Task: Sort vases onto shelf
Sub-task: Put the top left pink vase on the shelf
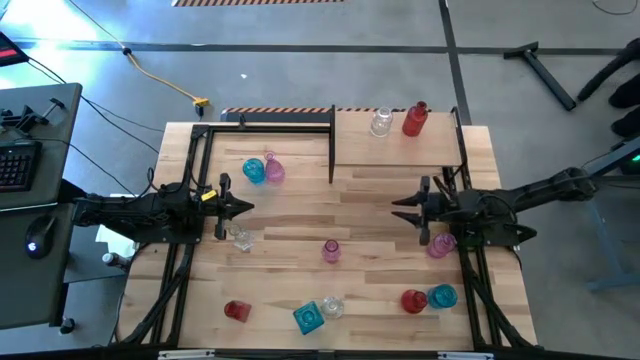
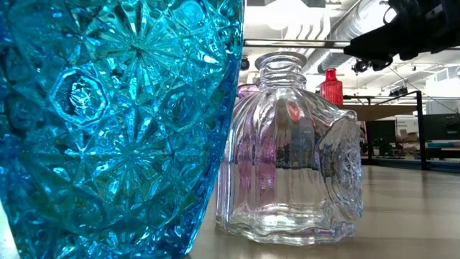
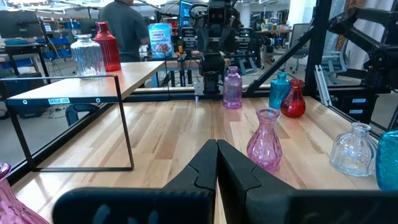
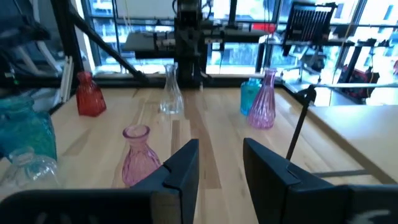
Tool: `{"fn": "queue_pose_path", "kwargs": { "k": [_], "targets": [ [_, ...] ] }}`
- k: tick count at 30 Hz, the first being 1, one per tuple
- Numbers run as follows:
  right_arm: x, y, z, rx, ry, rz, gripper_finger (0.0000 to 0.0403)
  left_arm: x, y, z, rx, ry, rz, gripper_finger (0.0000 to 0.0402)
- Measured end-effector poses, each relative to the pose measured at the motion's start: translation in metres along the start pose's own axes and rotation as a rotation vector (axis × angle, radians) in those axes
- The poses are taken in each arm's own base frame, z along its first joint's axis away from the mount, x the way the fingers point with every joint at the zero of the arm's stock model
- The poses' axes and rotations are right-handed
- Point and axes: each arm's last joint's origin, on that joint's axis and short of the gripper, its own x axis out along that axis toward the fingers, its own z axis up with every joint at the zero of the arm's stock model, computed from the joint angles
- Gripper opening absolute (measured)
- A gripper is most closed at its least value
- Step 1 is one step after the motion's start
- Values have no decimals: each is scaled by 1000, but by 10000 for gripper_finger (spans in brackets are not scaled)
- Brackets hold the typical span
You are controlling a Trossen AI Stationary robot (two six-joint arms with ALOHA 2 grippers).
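Two vases already stand on the shelf at the table's far edge: a clear vase and a tall red vase, close together. The rest are scattered over the table: a teal and a pink one near the left arm, a small clear one just in front of it, a pink vase in the middle, a red one, a teal one and a clear one along the near edge, and a red and teal pair at the near right.

The left gripper hovers over the table's left half, fingers clenched on nothing. The right gripper hangs just in front of the shelf, fingers parted and empty, with a pink bottle just beside the arm.

The likely trouble is crowding. The pink bottle sits so near the right arm that a swing could knock it over, and the glass would roll. A new vase set down too near the shelf's two could tip them, and smooth glass may slip in a loose pinch
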Motion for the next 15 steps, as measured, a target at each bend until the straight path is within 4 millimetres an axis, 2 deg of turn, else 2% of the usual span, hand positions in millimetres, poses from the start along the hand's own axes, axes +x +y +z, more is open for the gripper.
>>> {"fn": "queue_pose_path", "kwargs": {
  "k": [8, 15],
  "targets": [
    [-15, -5, -14, 21, -85, -1, 108, 0, 0, 0, 0, 0, 0, 1],
    [-19, -6, -28, 26, -99, 0, 108, 0, 0, 0, 0, 0, 0, 1]
  ]
}}
